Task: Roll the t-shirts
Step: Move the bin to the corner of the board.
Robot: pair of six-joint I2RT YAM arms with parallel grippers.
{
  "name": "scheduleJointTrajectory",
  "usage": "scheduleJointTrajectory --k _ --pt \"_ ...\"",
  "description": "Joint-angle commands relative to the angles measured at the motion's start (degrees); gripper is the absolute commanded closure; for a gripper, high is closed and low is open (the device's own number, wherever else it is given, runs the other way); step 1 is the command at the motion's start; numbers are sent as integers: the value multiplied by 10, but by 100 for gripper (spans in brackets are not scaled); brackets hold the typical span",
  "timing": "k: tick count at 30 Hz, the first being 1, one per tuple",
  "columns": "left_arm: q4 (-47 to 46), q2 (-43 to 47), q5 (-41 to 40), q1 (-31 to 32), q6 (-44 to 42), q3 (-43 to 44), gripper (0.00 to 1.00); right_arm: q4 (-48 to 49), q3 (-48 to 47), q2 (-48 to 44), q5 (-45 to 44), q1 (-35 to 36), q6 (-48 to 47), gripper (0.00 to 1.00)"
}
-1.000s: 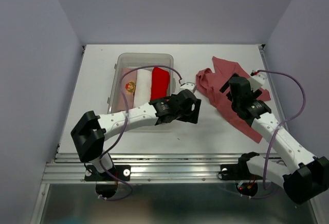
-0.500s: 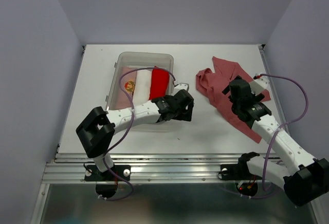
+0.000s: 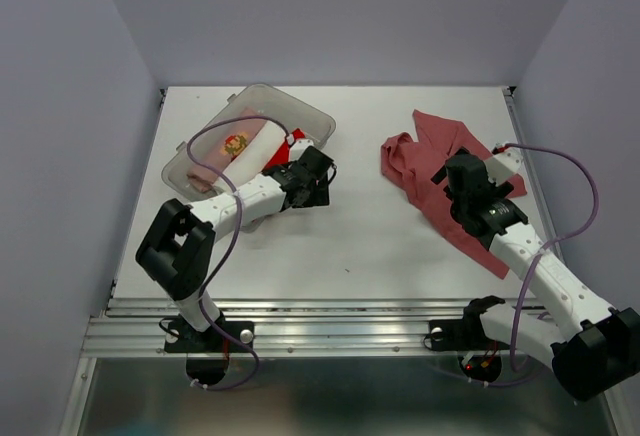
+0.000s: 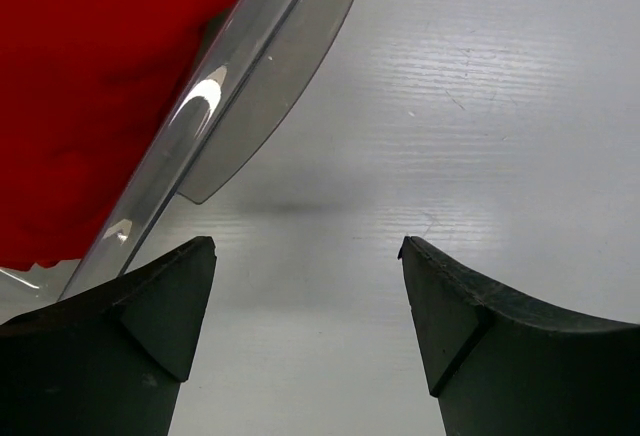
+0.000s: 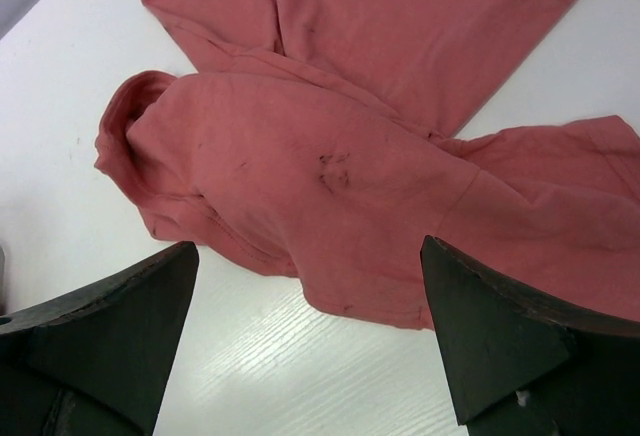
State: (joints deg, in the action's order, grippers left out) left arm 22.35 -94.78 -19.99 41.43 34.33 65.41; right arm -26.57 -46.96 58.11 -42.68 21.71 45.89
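tub (image 3: 300,108): askew, left rear of tabletop (image 3: 380,246); pink printed roll, white roll and red roll (image 4: 90,86) inside
left hand (image 4: 305,244): released, empty, at tub's right corner
brick-red tee (image 5: 330,156): crumpled, right side
right hand (image 5: 308,248): released, above tee

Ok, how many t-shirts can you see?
4: brick-red t-shirt lying loose at right; pale pink roll, white roll and red roll inside the clear tub. The left arm may hide others.
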Motion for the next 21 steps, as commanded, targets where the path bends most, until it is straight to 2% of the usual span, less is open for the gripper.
scheduleJointTrajectory --k 1,10,21 --pt "6 11 -15 8 -22 38 13 8 -10 -7 -6 -3 -3 2" --pt "39 -26 -93 -17 20 74 15 7 -10 -5 2 -3 -19 2" --pt "45 -83 -113 -86 -28 133 15 7 -1 -9 15 -3 -17 2"
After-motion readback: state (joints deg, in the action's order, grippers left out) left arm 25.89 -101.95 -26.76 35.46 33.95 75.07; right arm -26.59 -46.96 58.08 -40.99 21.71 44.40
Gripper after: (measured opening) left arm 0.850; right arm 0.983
